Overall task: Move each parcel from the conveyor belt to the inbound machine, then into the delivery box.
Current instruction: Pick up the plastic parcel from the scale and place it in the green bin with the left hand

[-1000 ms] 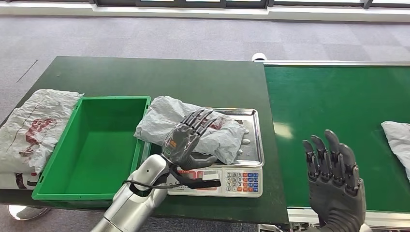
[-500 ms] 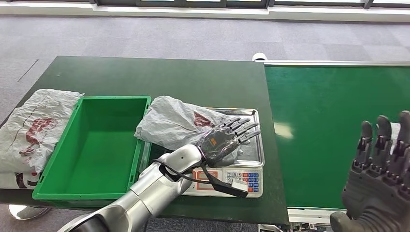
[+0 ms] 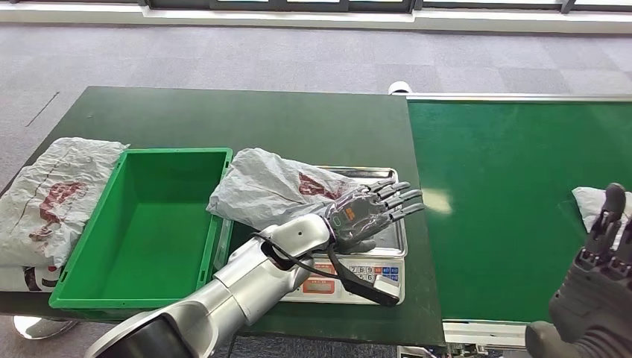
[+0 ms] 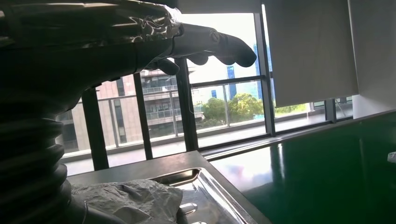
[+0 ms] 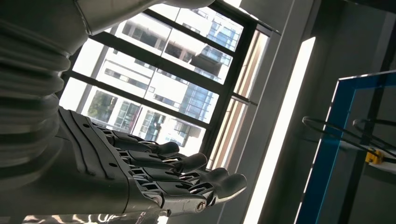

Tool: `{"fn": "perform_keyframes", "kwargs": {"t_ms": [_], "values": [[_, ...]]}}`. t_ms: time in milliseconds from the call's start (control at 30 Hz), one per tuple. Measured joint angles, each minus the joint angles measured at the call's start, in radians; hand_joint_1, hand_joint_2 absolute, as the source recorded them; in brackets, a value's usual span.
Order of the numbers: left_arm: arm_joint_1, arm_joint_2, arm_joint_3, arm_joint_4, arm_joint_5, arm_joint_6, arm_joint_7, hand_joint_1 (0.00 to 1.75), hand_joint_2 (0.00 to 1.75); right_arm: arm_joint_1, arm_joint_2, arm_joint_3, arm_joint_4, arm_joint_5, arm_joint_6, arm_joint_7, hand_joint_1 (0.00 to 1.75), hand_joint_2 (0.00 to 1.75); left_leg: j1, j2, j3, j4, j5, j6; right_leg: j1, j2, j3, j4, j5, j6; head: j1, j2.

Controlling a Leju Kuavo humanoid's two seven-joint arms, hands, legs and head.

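Parcel-sorting test setup inside an office building: green conveyor belt (image 3: 522, 209), steel-pan weighing scale with keypad (image 3: 373, 280), green plastic crate (image 3: 160, 224), grey carpet-tile floor (image 3: 298, 56), tall windows (image 4: 224, 93).

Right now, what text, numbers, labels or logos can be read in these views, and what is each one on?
Scale keypad: rows of number keys, too small to read.
Parcel on the scale: red print, crumpled, unreadable.
Parcels left of the green box: red markings, unreadable.
Left hand: small green and orange marks, unreadable.
Nothing else legible.

Belt parcel (image 3: 600, 207) — cut by frame edge, partly behind right robot hand (image 3: 600, 291).
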Motion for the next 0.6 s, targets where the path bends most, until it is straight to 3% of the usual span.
{"fn": "perform_keyframes", "kwargs": {"t_ms": [333, 600], "values": [[-0.144, -0.004, -0.008, 0.118, 0.020, -0.099, 0.073, 0.00, 1.75, 0.005, -0.004, 0.045, 0.003, 0.001, -0.013, -0.005, 0.00, 1.75, 0.000, 0.000, 0.000, 0.000, 0.001, 0.000, 0.000, 0.000, 0.000, 0.000, 0.001, 0.000, 0.000, 0.000], [-0.170, -0.005, -0.008, 0.159, 0.020, -0.100, 0.074, 0.00, 1.75, 0.008, -0.005, 0.058, 0.003, 0.001, -0.014, -0.005, 0.00, 1.75, 0.000, 0.000, 0.000, 0.000, 0.001, 0.000, 0.000, 0.000, 0.000, 0.000, 0.001, 0.000, 0.000, 0.000]]}}
